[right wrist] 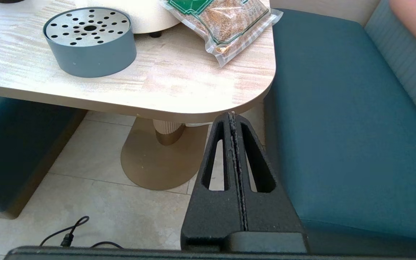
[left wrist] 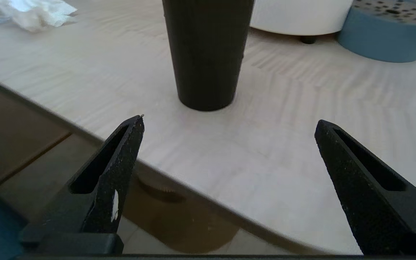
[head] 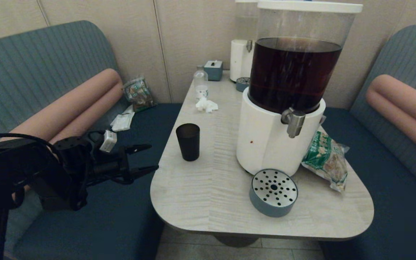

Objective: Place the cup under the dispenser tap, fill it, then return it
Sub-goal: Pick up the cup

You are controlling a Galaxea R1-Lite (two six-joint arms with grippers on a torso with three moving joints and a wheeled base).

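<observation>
- My left claw (head: 146,157) hangs spread wide and empty just off the counter (head: 208,187) edge, on the near-left side of the cup (head: 188,141), aimed at it.
- My right claw (right wrist: 232,119) is pressed closed, parked low beyond the counter's corner, far from the cup.
- The cup stands upright and apparently empty, so I judge it light, thin-walled and smooth; squeezing the tapered wall mid-height seems safest against slipping or tipping.
- Beyond the cup to its right, well apart, is the dispenser tap (head: 294,122).
</observation>
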